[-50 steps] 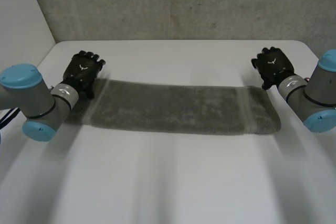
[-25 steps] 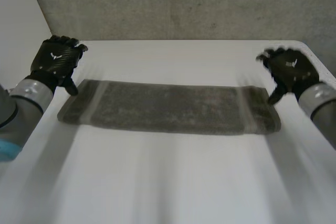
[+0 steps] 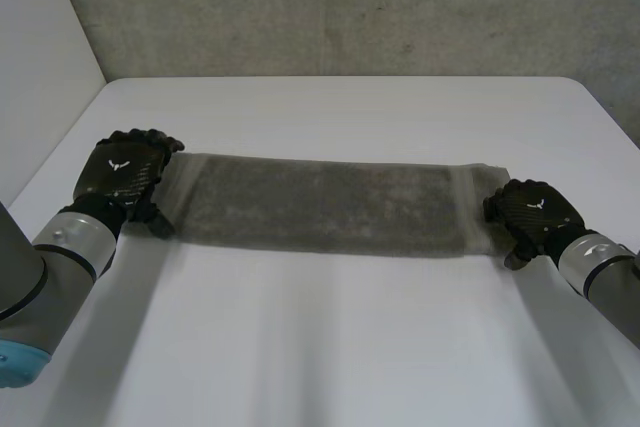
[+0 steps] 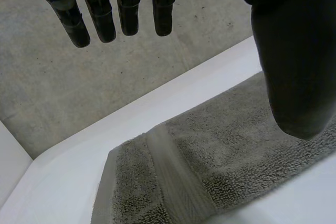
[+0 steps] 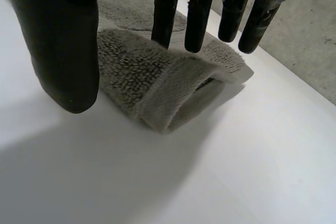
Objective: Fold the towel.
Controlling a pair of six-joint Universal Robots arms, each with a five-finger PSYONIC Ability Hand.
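Observation:
A grey towel (image 3: 320,207), folded into a long strip, lies across the middle of the white table (image 3: 330,347). My left hand (image 3: 122,175) hovers over the towel's left end with straight fingers (image 4: 128,11) and thumb apart, holding nothing; the towel's end band (image 4: 173,182) lies under it. My right hand (image 3: 530,215) is at the towel's right near corner, fingers (image 5: 199,9) straight above the folded corner (image 5: 168,90), thumb (image 5: 63,45) beside it on the near side. Nothing is pinched.
A grey concrete wall (image 3: 350,7) rises behind the table's far edge. A white panel (image 3: 35,67) stands at the left. Bare table surface lies in front of and behind the towel.
Both hands have come from the table's far side toward me, the right one down to the towel's right end and the left one up over its left end. The towel has stayed flat in place.

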